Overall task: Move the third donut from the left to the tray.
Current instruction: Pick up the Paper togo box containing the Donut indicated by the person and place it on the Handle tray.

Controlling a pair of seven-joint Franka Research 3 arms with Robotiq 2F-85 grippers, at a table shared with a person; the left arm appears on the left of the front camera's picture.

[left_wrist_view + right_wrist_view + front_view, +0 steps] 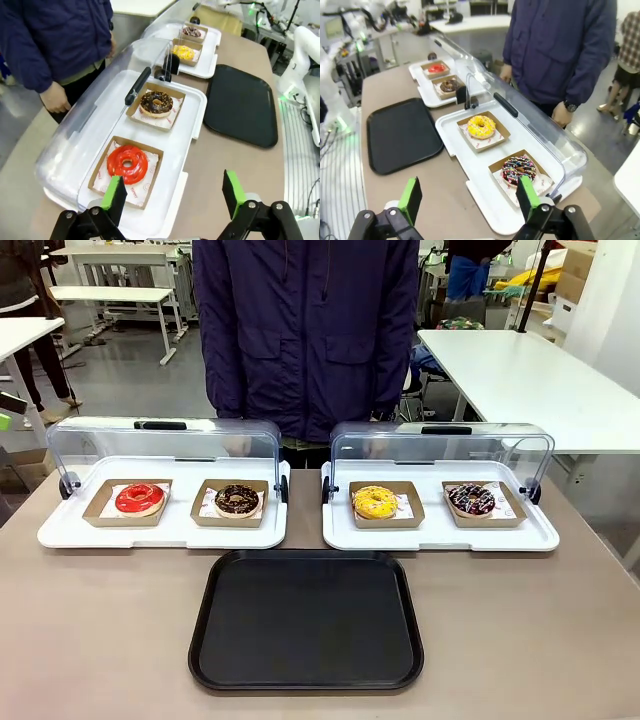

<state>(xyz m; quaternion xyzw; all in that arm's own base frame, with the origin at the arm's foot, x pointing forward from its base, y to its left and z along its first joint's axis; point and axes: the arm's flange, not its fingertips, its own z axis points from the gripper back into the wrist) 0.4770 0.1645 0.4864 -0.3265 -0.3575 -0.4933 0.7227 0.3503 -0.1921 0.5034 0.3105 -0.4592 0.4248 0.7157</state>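
The right gripper (pixel 469 197) hangs released, jaws wide and empty. So does the left gripper (pixel 174 195), short of the red-iced donut (pixel 127 164). The black tray (pixel 305 620) lies bare at the near middle of the surface. Just beyond it, in the right-hand white tray (pixel 440 538) with its clear lid tipped back, sits the yellow sprinkled donut (pixel 375 502) in its cardboard holder. It lies straight ahead of the right gripper, past the sprinkled chocolate donut (pixel 519 169), so the right arm looks much nearer.
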